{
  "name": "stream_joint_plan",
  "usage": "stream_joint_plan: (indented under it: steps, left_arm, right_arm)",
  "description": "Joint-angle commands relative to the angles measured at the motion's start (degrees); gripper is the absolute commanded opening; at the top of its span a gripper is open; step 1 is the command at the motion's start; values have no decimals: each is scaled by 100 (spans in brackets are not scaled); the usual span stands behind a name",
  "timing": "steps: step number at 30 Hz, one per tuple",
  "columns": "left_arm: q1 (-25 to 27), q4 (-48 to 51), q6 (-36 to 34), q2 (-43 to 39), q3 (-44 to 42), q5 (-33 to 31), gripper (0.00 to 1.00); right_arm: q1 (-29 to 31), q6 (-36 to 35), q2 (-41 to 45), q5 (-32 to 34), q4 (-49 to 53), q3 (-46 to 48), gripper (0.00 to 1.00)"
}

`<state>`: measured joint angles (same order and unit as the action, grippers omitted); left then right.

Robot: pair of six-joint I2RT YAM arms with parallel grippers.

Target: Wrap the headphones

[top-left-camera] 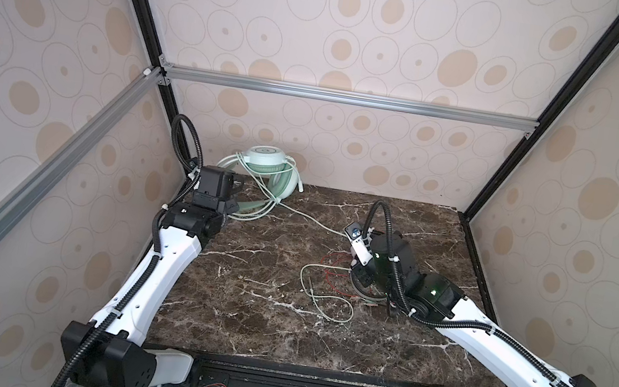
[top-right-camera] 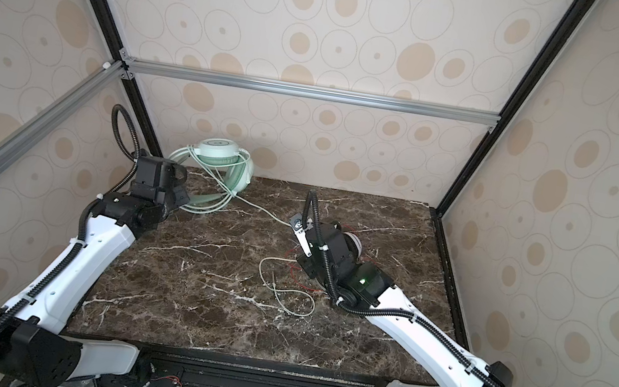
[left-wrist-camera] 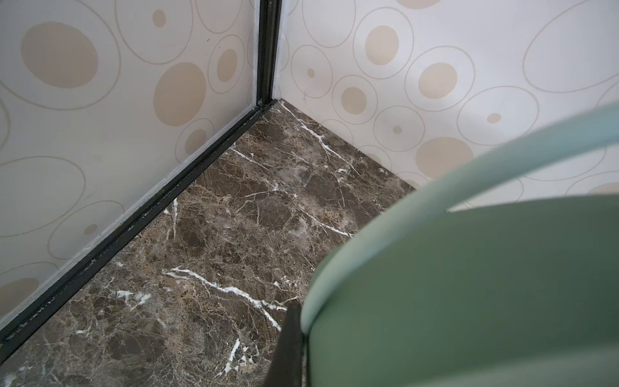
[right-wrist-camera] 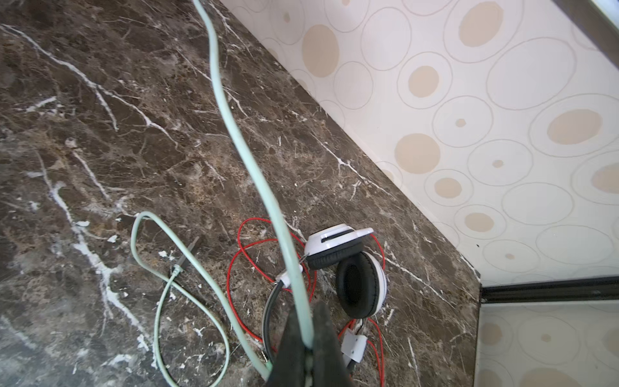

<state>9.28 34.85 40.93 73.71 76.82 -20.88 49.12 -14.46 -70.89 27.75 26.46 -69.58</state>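
Mint-green headphones (top-left-camera: 265, 156) are gripped by the band in the closed left hand (top-left-camera: 228, 209), at the far left corner of the tabletop (top-left-camera: 258, 321). In the left wrist view the green band fills the lower right of the frame beside one dark finger (left-wrist-camera: 288, 338); the other finger is hidden. The headset stands tilted, one ear cup up near the patterned back wall, with turns of its pale green cable (right-wrist-camera: 234, 134) draped over it. From there the cable runs in a nearly straight line across the tabletop to the right hand (right-wrist-camera: 310, 335), whose fingers are pinched together on it above the surface. Past that hand the rest of the cable lies in loose loops on the tabletop and ends in a dark plug (right-wrist-camera: 189, 249). Below the right hand, on the right half of the tabletop, lie the white-and-black headphones (right-wrist-camera: 360, 284), one black ear pad facing up. Their thin red cable (right-wrist-camera: 241, 254) is spread in slack loops around them, and the pale green cable passes over it.
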Motion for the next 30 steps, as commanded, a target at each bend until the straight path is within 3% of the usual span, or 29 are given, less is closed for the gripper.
stream_joint_plan:
  steps: [1,6,10,16,22,30]
  left_arm:
    - [-125,-400,347,-131,228,-109,0]
    - [-154,-108,561,-72,329,-634,0]
    - [-161,317,624,233,625,-1009,0]
    - [-146,692,546,623,893,-1160,0]
    - [123,1174,374,1068,1247,-1624,0]
    - [962,2352,165,1865,2028,-2490,0]
  right_arm:
    - [20,-62,177,850,-218,145,0]
    - [85,-239,496,494,-446,296,0]
    - [689,-965,455,-198,-755,450,0]
    - [1576,-2040,-87,641,-1195,90,0]
    - [2043,-2962,-570,877,-1765,-839,0]
    - [2057,-4266,-1295,973,-2572,-1945,0]
